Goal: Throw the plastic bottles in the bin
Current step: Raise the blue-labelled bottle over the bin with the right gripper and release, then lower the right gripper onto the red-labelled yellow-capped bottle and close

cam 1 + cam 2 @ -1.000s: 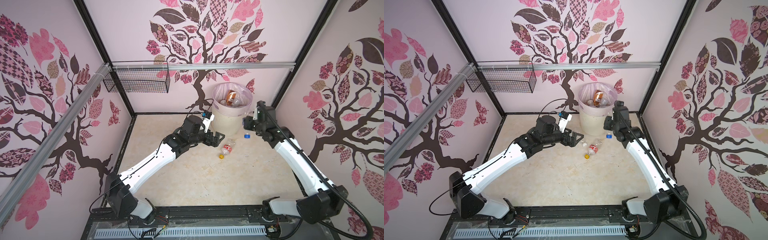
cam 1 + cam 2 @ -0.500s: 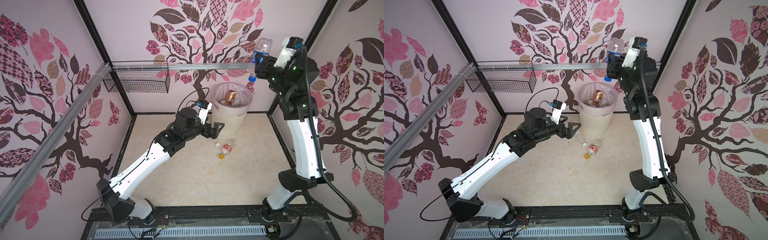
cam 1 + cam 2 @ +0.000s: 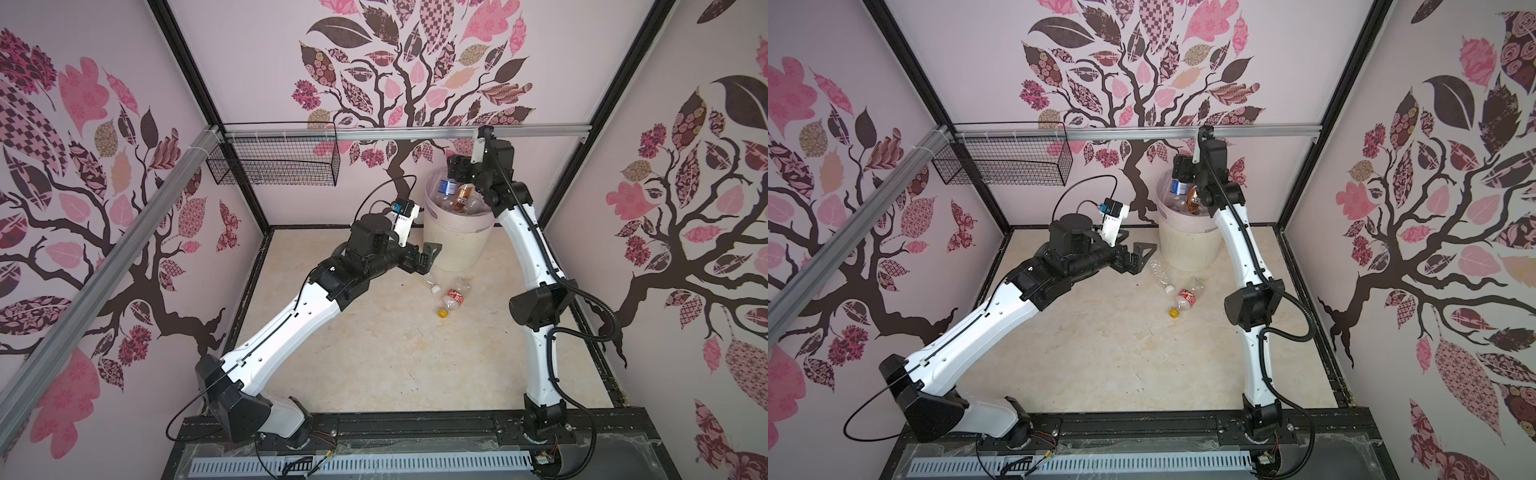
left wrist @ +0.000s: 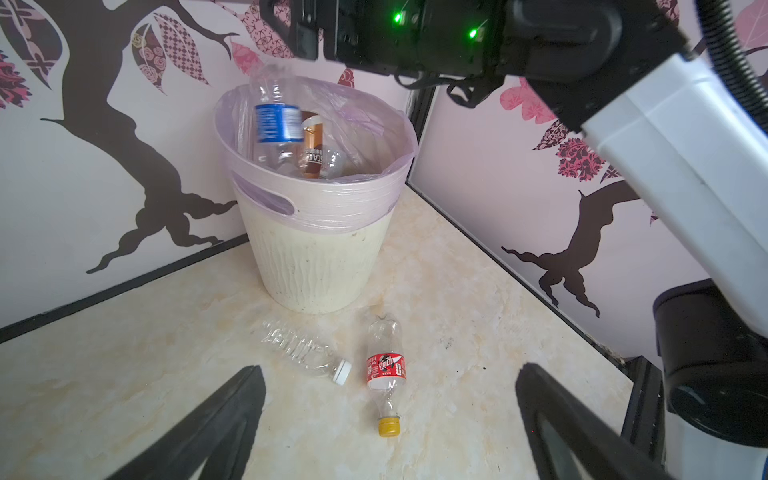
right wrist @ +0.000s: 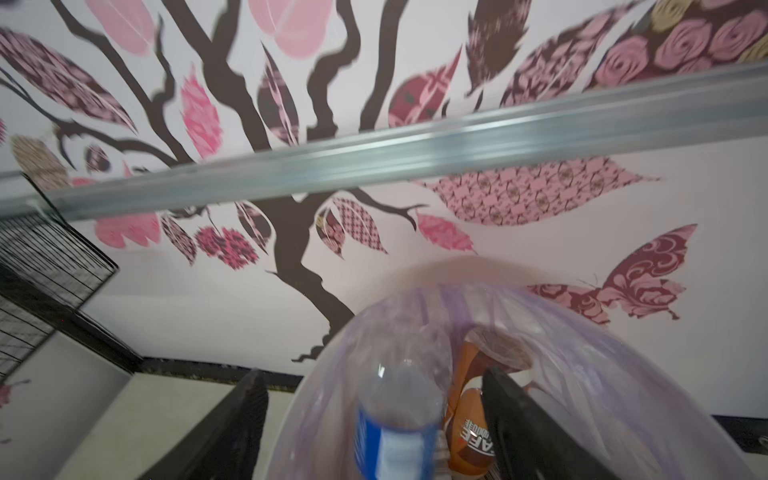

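Plastic bottles (image 3: 454,297) are split between the bin (image 3: 459,249) and the desk (image 3: 374,353). In the pink-lined bin against the back wall, a brown-labelled bottle (image 4: 313,153) leans among clear ones. A blue-labelled bottle (image 4: 276,124) stands in the mouth, blurred, its upper part above the rim. The right end effector (image 3: 456,172) hangs over the bin's opening. In the right wrist view its jaws stand wide, the blue-labelled bottle between them with a gap on each side, so it grips nothing. On the desk just in front of the bin lie a clear bottle with a white cap (image 4: 303,353) and a red-labelled bottle with a yellow cap (image 4: 384,370), side by side. The left end effector (image 3: 1140,257) hovers well above the desk beside the bin, jaws wide and empty. A black wire basket (image 3: 274,166) hangs on the back wall.
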You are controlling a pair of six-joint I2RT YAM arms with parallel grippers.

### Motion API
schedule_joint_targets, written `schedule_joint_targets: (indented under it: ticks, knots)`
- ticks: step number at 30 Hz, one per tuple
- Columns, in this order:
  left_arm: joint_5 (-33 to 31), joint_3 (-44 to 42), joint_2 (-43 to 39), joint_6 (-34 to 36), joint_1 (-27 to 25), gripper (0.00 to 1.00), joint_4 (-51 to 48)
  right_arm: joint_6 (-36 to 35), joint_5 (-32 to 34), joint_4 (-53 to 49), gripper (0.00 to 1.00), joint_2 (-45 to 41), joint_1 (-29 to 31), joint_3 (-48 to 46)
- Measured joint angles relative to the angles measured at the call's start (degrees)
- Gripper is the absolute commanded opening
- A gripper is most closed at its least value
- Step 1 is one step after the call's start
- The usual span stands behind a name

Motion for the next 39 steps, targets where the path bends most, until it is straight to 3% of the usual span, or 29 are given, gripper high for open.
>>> schedule_joint_targets:
  ticks: [8, 12, 20, 24, 31, 39]
  knots:
    - [0.57, -1.14, -0.09, -0.76, 0.0, 0.98, 0.15, -1.81, 2.47, 1.64, 0.99, -7.37, 0.0, -4.74]
    - [0.96, -3.48, -0.81, -1.9, 0.0, 0.98, 0.33, -1.9, 4.87, 1.46, 0.99, -15.72, 0.0, -11.04]
    - [3.34, -8.85, -3.87, -5.07, 0.0, 0.98, 1.6, 3.06, 9.68, 8.74, 0.99, -43.01, 0.0, -56.57]
    - [5.03, -10.97, -4.24, -6.73, 0.0, 0.98, 2.64, 7.48, 11.61, 11.21, 1.0, -50.71, 0.0, -77.22]
    - [7.19, -13.94, -4.26, -8.98, 0.0, 0.98, 3.61, 15.72, 7.37, 14.91, 0.99, -51.49, 0.0, -99.16]
    - [7.85, -16.13, -5.33, -10.56, 0.0, 0.98, 3.78, 21.66, 0.79, 21.27, 0.98, -45.55, 0.13, -102.99]
